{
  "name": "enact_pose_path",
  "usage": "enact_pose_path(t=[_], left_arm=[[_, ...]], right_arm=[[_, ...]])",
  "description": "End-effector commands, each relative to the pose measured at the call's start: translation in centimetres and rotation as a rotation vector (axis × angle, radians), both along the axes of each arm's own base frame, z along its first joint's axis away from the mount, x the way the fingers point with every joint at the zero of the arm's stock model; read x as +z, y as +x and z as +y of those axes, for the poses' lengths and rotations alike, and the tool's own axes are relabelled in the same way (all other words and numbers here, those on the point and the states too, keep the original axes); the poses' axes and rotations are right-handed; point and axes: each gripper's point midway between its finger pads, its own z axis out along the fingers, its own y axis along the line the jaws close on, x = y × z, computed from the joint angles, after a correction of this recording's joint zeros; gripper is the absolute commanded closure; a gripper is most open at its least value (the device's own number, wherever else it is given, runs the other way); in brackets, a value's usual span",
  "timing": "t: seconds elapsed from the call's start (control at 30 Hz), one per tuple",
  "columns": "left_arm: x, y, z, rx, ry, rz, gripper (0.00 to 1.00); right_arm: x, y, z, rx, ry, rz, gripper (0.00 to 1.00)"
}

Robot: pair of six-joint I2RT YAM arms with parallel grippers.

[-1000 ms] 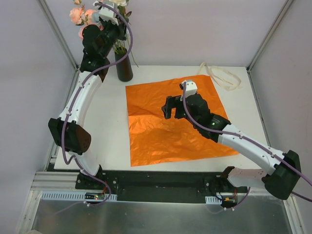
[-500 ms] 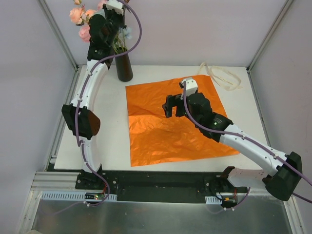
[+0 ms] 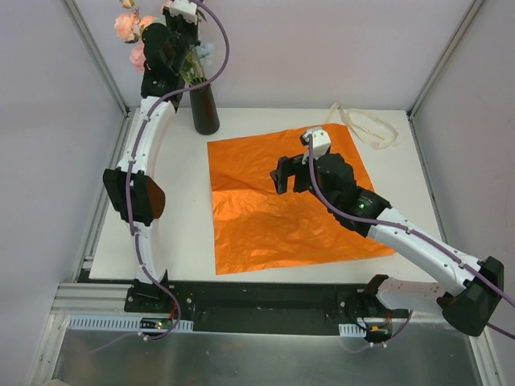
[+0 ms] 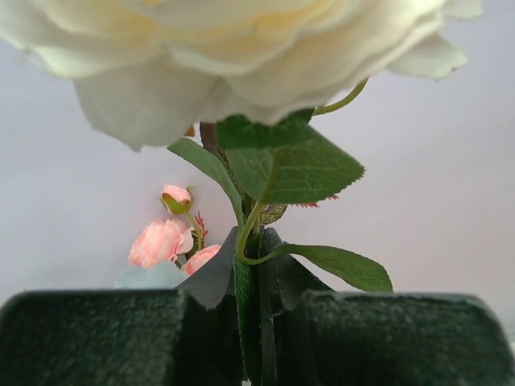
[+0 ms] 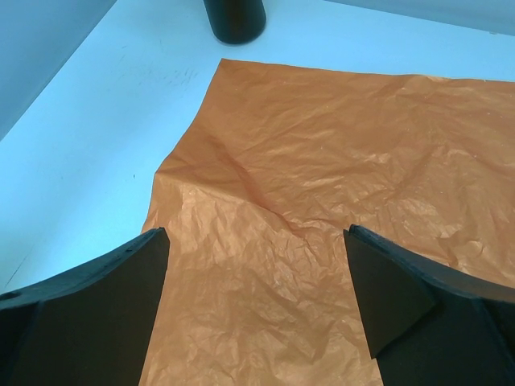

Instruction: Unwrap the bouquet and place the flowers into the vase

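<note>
One black vase stands at the far left of the table, holding one bunch of flowers; the left gripper, reaching high, pinches only the white flower's stem above its mouth. One orange paper sheet lies flat, one cream ribbon beyond it; the right gripper hovers over the sheet, jaws wide and empty

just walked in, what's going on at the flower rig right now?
The left hand is shut on one white flower, gripping it by its stem and holding it upright over the vase at the far left; the other flowers stand in it, not gripped. The orange paper lies unwrapped and flat on the table, with the ribbon loose beyond it. The right hand hangs open over the paper, holding nothing.
</note>
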Motion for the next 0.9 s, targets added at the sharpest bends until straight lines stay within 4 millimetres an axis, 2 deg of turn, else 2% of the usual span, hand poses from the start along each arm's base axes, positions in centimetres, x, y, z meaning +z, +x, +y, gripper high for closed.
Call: enact_pose_path(t=[0.0,0.07,0.17,0.27,0.47,0.6,0.8,0.87], left_arm=[[7.8,-3.2,1.1,0.045,0.013,-0.213,1.0],[8.8,-3.9,1.3,0.049,0.024,-0.233,1.0],[9.1,-4.4,1.2,0.04,0.042,-0.224,1.0],[7.2,-3.5,1.3,0.048,0.04,-0.174,1.0],[1.5,-1.4,0.3,0.01,0.039,-0.052,1.0],[-0.3,-0.7,0.4,0.022,0.045,-0.017,1.0],[-1.5,-0.3,0.1,0.008,0.025,0.014,1.0],[-3.1,0.0,0.3,0.015,0.005,0.051,1.0]], right_arm=[[4.0,-0.2,0.1,0.017,0.071,-0.067,0.01],[4.5,-0.5,0.0,0.027,0.085,-0.074,0.01],[5.4,-0.7,-0.2,0.032,0.097,-0.092,0.01],[6.0,-0.8,-0.4,0.03,0.102,-0.106,0.01],[6.4,-1.5,-0.6,0.042,0.123,-0.103,0.01],[6.8,-1.8,-1.6,0.024,0.126,-0.121,0.01],[6.8,-1.9,-1.9,0.019,0.123,-0.125,0.01],[6.8,-2.0,-1.7,0.023,0.132,-0.119,0.01]])
